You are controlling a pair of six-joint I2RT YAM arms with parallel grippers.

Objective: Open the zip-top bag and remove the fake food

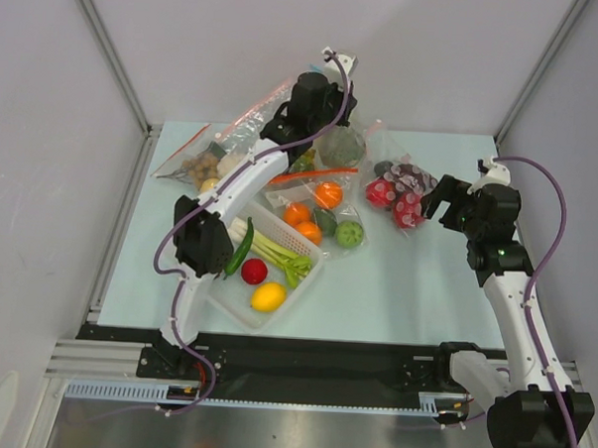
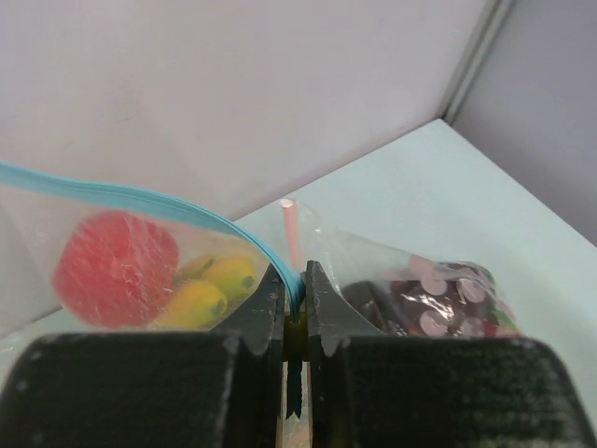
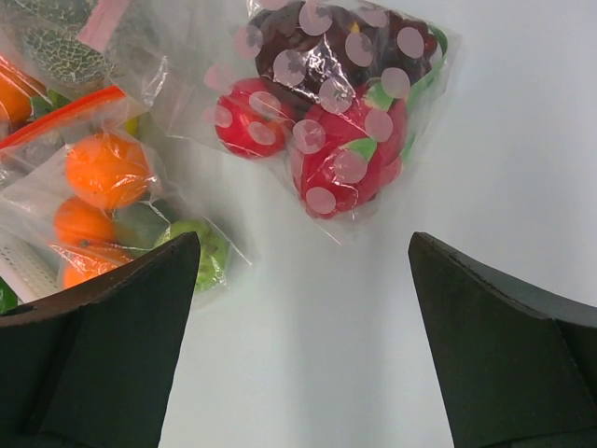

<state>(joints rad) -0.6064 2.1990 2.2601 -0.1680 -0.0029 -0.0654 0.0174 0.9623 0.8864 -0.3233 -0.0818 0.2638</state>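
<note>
My left gripper (image 2: 294,280) is shut on the light blue zip strip of the zip-top bag (image 2: 140,201) and holds it up off the table at the back. Through the clear plastic I see a red round fruit (image 2: 115,268) and small yellow pieces (image 2: 213,289). In the top view the left gripper (image 1: 321,121) is at the back centre with the grey-green melon (image 1: 340,144) in the bag hanging just below it. My right gripper (image 1: 437,200) is open and empty, well above the table to the right of the bags; it also shows in the right wrist view (image 3: 303,247).
A polka-dot bag of red and dark fruit (image 3: 336,103) lies just ahead of the right gripper. A red-strip bag with oranges and a lime (image 1: 325,200) lies mid-table. A white basket (image 1: 237,316) holds a lemon, a red fruit and green vegetables. Another bag (image 1: 207,160) is back left.
</note>
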